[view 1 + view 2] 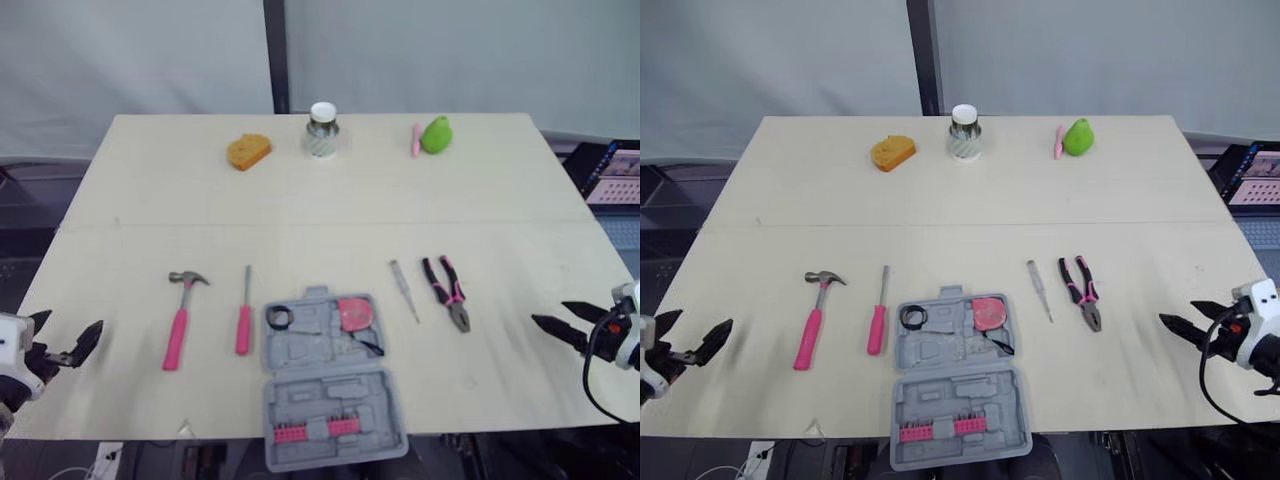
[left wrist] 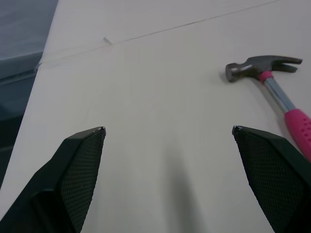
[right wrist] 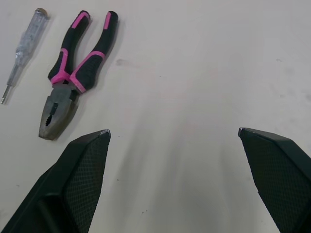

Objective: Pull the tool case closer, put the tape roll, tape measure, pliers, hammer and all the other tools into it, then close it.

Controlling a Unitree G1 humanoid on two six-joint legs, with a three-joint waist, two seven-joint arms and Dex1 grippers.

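The grey tool case (image 1: 335, 395) lies open at the table's front centre. A black tape roll (image 1: 279, 318) and a pink tape measure (image 1: 352, 312) sit in its far half, and a row of pink bits (image 1: 318, 431) in its near half. Left of the case lie a pink-handled hammer (image 1: 180, 320) and a pink screwdriver (image 1: 244, 312). Right of it lie a clear tester screwdriver (image 1: 404, 290) and black-and-pink pliers (image 1: 447, 292). My left gripper (image 1: 70, 328) hovers open at the front left, short of the hammer (image 2: 272, 82). My right gripper (image 1: 550, 313) is open at the front right, beyond the pliers (image 3: 73, 82).
Along the table's far edge stand an orange sponge (image 1: 248, 152), a white-lidded jar (image 1: 322, 131) and a green object with a pink part (image 1: 436, 134). A laptop (image 1: 615, 175) sits off the table's right side. The case overhangs the front edge.
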